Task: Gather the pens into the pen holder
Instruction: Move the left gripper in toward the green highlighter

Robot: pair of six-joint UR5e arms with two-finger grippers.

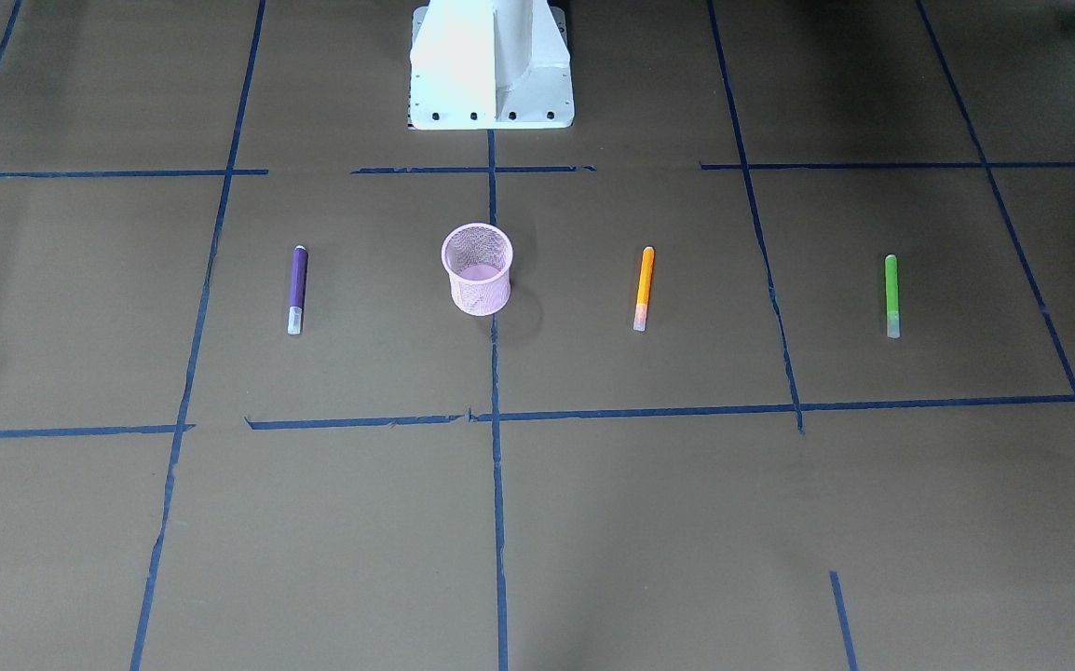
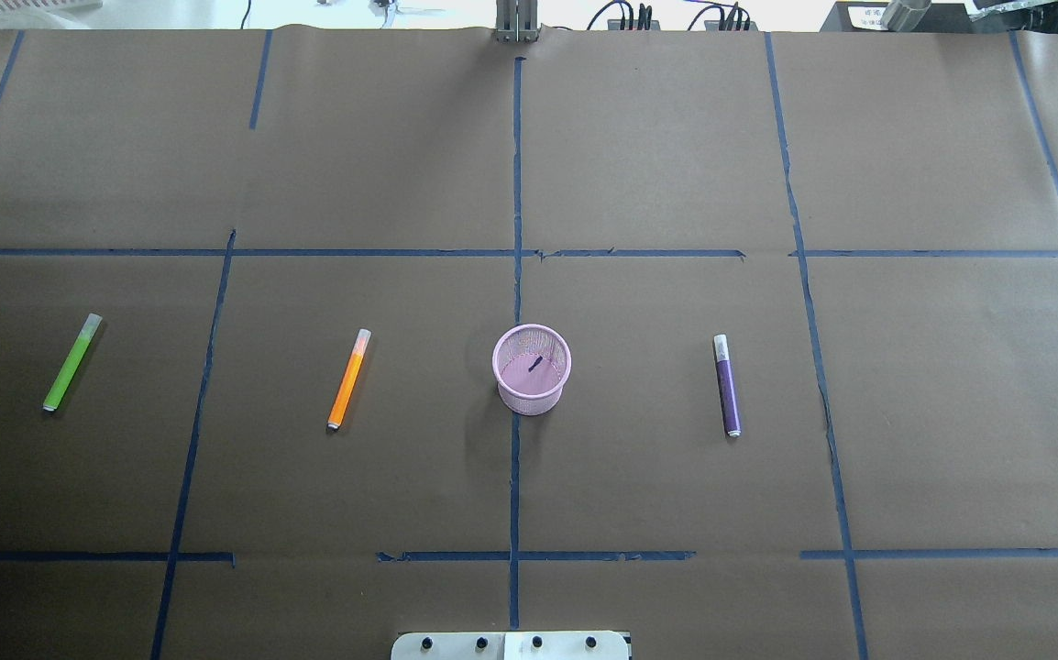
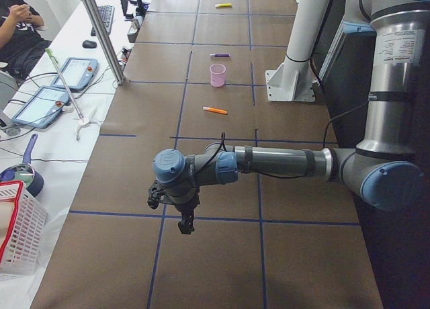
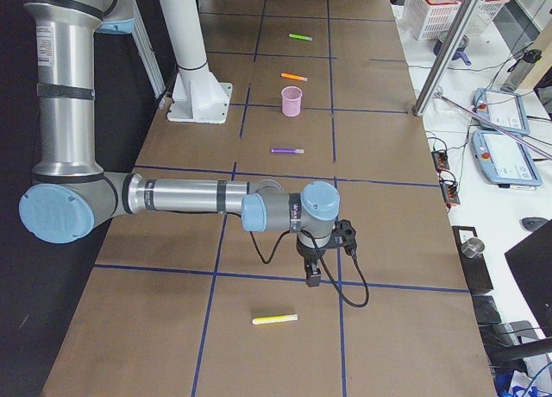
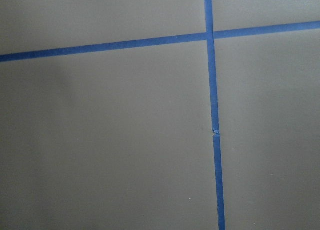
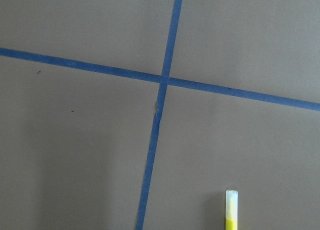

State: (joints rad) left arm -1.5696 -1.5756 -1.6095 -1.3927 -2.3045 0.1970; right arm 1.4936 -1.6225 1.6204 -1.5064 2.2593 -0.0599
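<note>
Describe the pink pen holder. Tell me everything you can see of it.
The pen holder is a small pink wire-mesh cup with a solid rim, tapering slightly toward its base. It stands upright, mouth up, on the brown-covered table, right on the central blue tape line. No pen is inside, only a short dark streak near its floor. It sits between the orange pen and the purple pen and touches neither.

Brown paper [image 2: 657, 137] is covering the table, and blue tape lines [image 2: 517, 183] are crossing it in a grid. A white bench [image 3: 101, 101] is running alongside, carrying two tablets [image 3: 77, 72], a keyboard [image 3: 106, 17], a mouse [image 3: 89, 44] and a white basket [image 3: 30, 238] with a red rim. A metal post [image 3: 101, 37] is rising at its edge. A person [image 3: 17, 27] is sitting at its end.
</note>
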